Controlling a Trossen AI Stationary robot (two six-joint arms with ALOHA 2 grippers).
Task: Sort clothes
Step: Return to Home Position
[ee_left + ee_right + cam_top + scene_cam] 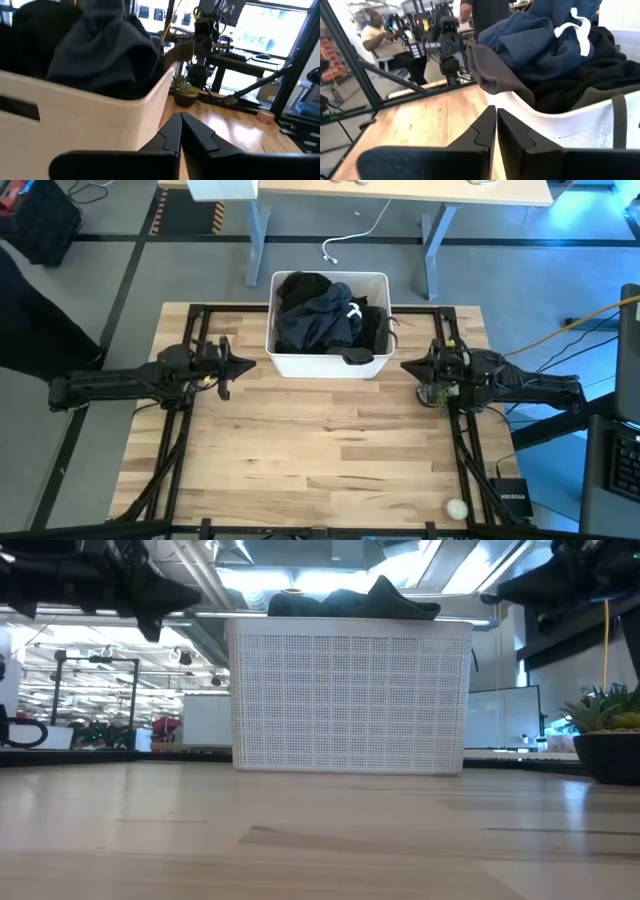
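Observation:
A white plastic bin (330, 360) stands at the far middle of the table. Dark garments fill it: a navy one with a white drawstring (320, 315) (535, 40) on top, black cloth (372, 330) beside it, and an olive-grey piece (490, 70) draped over the rim. My left gripper (250, 365) is shut and empty, held above the table left of the bin. My right gripper (405, 366) is shut and empty, right of the bin. No pink or beige garment shows.
A small potted plant (437, 393) stands under my right arm. A roll of tape (456, 507) lies at the near right corner. A person (385, 45) sits beyond the table's left side. Bare wood (320, 450) stretches in front of the bin.

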